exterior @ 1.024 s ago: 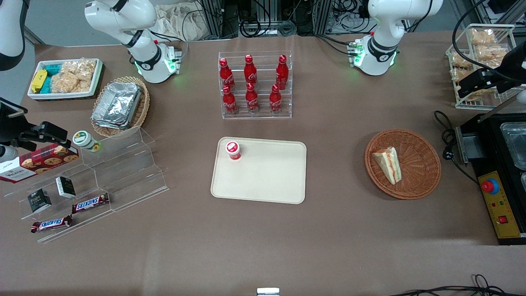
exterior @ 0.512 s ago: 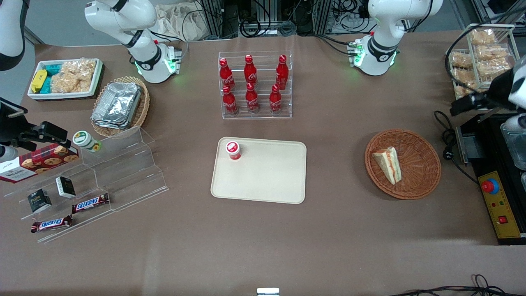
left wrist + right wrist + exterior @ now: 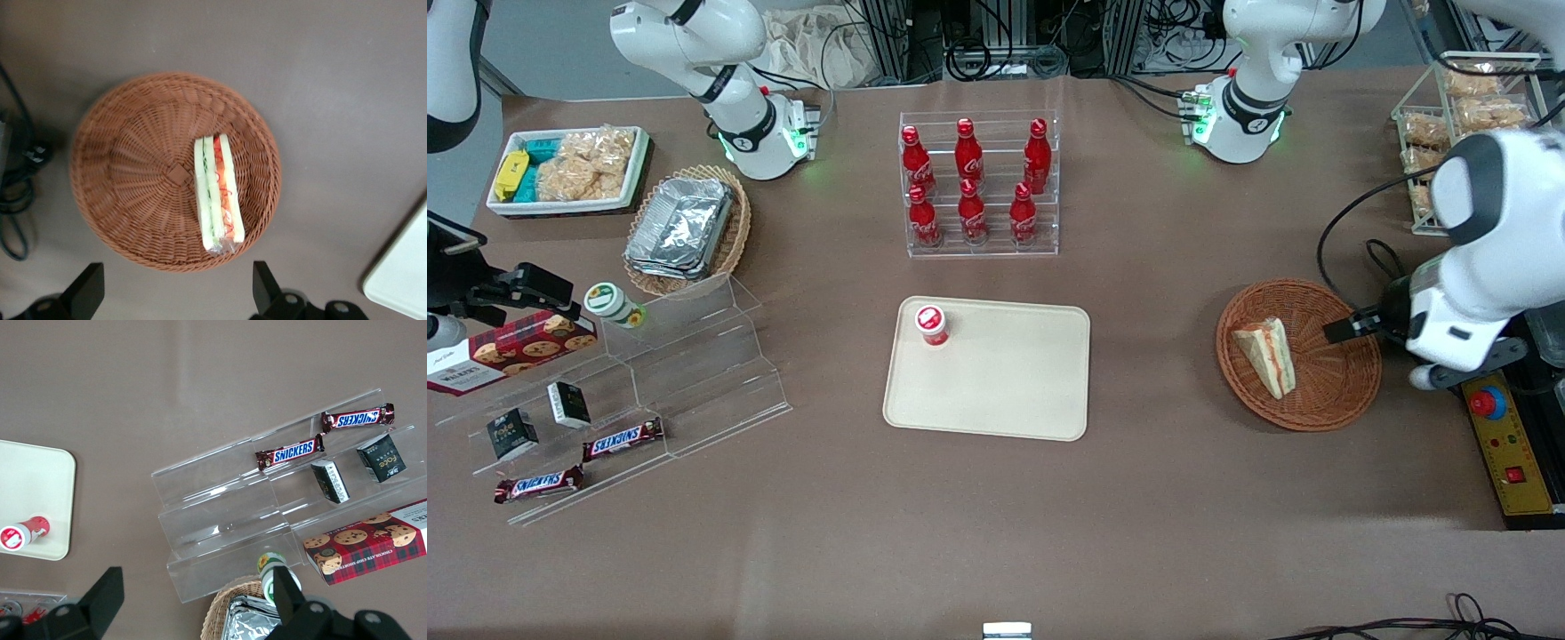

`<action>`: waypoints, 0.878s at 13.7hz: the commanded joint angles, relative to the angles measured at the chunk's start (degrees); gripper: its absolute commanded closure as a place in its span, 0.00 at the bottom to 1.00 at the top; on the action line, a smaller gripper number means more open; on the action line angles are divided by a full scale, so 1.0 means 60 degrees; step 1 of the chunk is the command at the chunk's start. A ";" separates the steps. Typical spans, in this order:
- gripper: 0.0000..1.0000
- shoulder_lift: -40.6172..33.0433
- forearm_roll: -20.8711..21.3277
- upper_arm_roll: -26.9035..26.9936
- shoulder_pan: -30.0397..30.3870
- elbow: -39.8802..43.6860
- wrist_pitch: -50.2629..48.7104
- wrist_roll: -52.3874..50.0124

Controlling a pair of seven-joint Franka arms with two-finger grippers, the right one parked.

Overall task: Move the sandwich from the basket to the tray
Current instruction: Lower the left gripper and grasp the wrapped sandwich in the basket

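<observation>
Left arm: bent over the working arm's end of the table, wrist tilted toward the basket [image 3: 1320, 391].
Gripper [image 3: 1343, 328]: above the basket's rim, fingers [image 3: 85, 292] spread wide, holding nothing.
Tray [image 3: 1005, 391]: one, cream, mid-table, carrying one red-capped cup [image 3: 930, 324].
Basket: one, brown wicker.
Sandwich [image 3: 1266, 356]: one, lying in the basket, off its centre, toward the tray.
Bottles [image 3: 971, 182]: six, red, in a clear rack.
</observation>
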 commanded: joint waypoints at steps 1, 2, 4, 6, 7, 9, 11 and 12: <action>0.00 0.0538 -0.0129 -0.0005 -0.0136 -0.0638 0.1037 -0.0319; 0.00 0.0846 -0.0115 -0.0034 -0.0223 -0.0770 0.1388 -0.0392; 0.00 0.1272 -0.0129 -0.0034 -0.0356 -0.1150 0.2208 -0.0451; 0.00 0.1784 -0.0115 -0.0049 -0.0400 -0.1312 0.2941 -0.0758; 0.00 0.2062 -0.0115 -0.0049 -0.0501 -0.1313 0.3119 -0.0832; 0.00 0.2328 -0.0057 -0.0049 -0.0634 -0.1371 0.3296 -0.0920; 0.07 0.2358 -0.0012 -0.0049 -0.0649 -0.1371 0.3296 -0.0935; 0.20 0.2343 -0.0012 -0.0049 -0.0649 -0.1371 0.3282 -0.0921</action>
